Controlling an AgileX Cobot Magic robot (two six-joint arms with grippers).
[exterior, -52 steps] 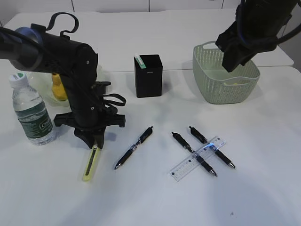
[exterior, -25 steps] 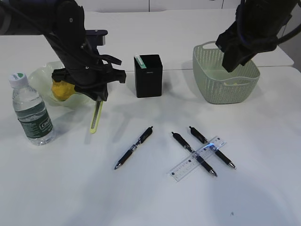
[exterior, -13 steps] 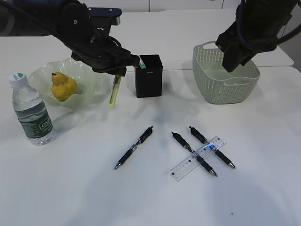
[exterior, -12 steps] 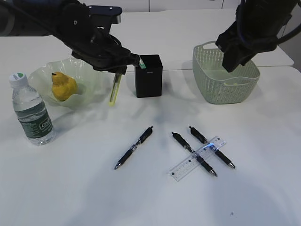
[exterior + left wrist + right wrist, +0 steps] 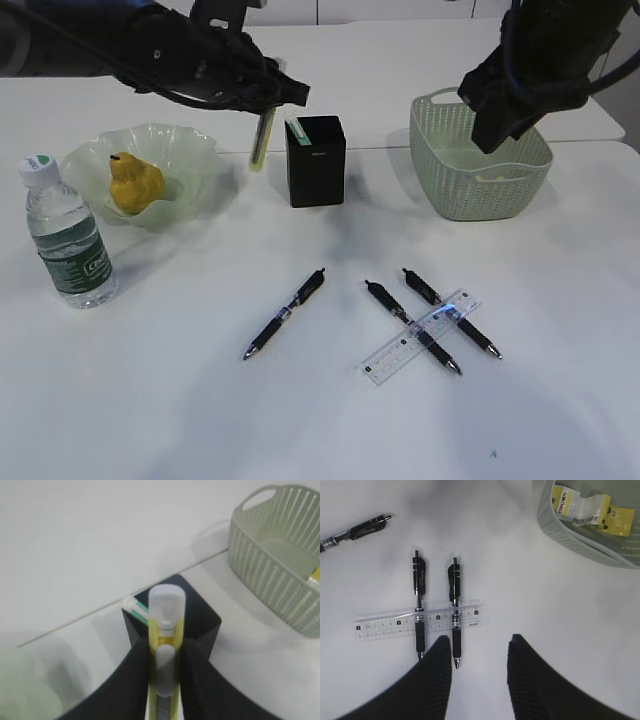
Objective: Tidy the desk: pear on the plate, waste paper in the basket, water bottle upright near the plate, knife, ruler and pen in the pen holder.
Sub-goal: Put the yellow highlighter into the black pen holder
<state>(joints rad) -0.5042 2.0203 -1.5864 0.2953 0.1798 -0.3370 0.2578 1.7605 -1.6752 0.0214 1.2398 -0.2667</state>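
Yellow-green knife (image 5: 259,140) hangs clamped in the left gripper (image 5: 164,680), in the air just left of the black pen holder (image 5: 316,160). The right gripper (image 5: 480,652) stands apart and empty, high over the basket (image 5: 480,195), right.

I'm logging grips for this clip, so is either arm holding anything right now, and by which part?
The left end effector pinches the yellow utility knife across its handle, just behind the grey slider, above the pen holder. The right end effector is open and empty.
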